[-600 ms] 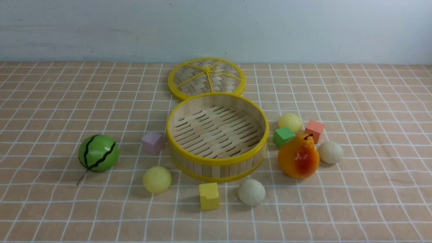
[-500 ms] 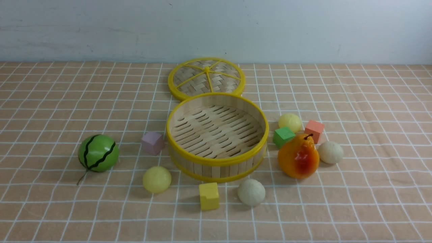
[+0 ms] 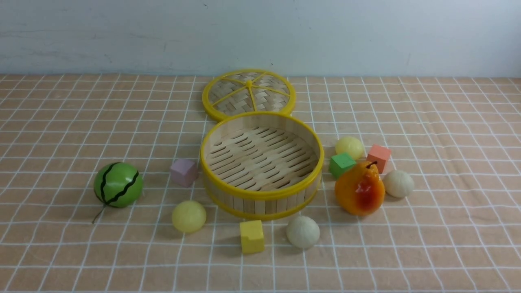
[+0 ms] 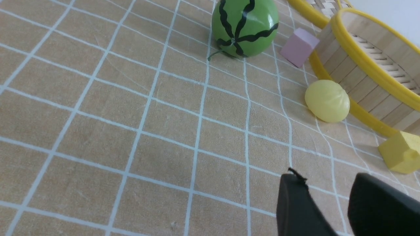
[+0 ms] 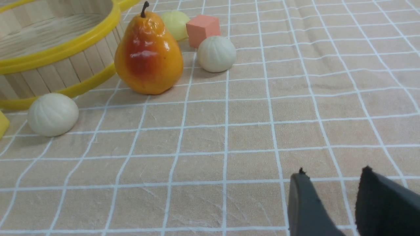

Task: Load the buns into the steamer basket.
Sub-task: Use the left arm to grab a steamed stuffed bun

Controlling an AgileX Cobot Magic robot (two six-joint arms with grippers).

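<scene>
The steamer basket (image 3: 262,194) stands empty in the middle of the table. Around it lie the buns: a pale yellow bun (image 3: 189,216) at its front left, an off-white bun (image 3: 303,231) in front, a pale yellow bun (image 3: 349,147) to the right behind the pear, and an off-white bun (image 3: 398,184) right of the pear. My left gripper (image 4: 328,180) is open and empty over bare cloth, short of the near yellow bun (image 4: 327,101). My right gripper (image 5: 333,175) is open and empty, well short of the off-white buns (image 5: 52,114) (image 5: 216,53). Neither gripper shows in the front view.
A green striped watermelon ball (image 3: 118,184) sits at the left. An orange pear (image 3: 360,188) stands right of the basket, with a green cube (image 3: 342,164) and an orange cube (image 3: 378,157) behind it. A purple cube (image 3: 184,171), a yellow cube (image 3: 252,236) and the woven lid (image 3: 248,95) lie nearby.
</scene>
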